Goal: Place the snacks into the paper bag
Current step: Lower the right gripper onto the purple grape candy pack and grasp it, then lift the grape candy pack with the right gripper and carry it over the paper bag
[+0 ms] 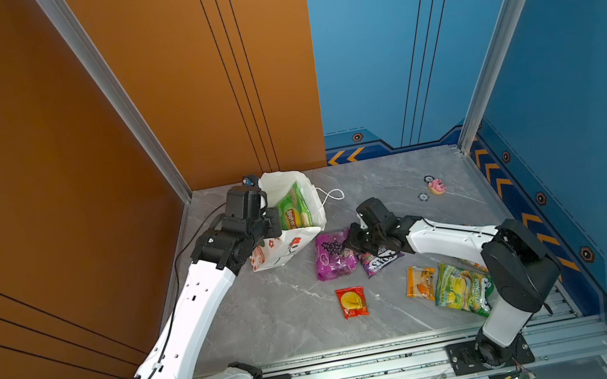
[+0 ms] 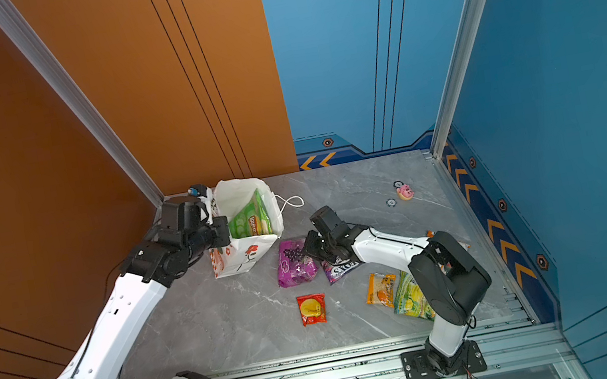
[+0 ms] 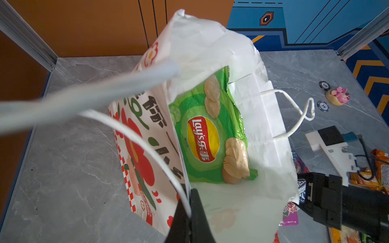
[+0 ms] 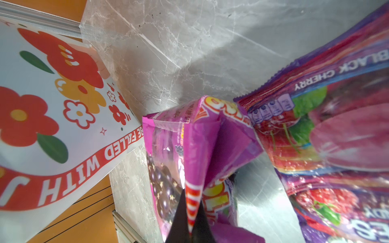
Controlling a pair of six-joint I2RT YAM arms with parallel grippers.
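The white paper bag (image 1: 283, 251) (image 2: 242, 257) stands open at the back left with a green Lay's packet (image 1: 293, 211) (image 3: 208, 134) inside. My left gripper (image 3: 190, 202) (image 1: 272, 225) is shut on the bag's near rim, pinching its cord handle too. My right gripper (image 4: 192, 210) (image 1: 349, 241) is shut on an edge of the purple grape packet (image 4: 179, 147) (image 1: 330, 257), just right of the bag. The purple Fox's packet (image 1: 382, 261) (image 4: 336, 126) lies partly under that gripper. On the table lie a small red packet (image 1: 352, 302), an orange packet (image 1: 419, 283) and a green-yellow packet (image 1: 460, 289).
A pink donut-like toy (image 1: 437, 186) (image 3: 339, 95) and two poker chips (image 1: 423, 197) sit at the back right. The bag's other cord handle (image 1: 330, 194) hangs out over the table. Orange and blue walls close in the back and sides.
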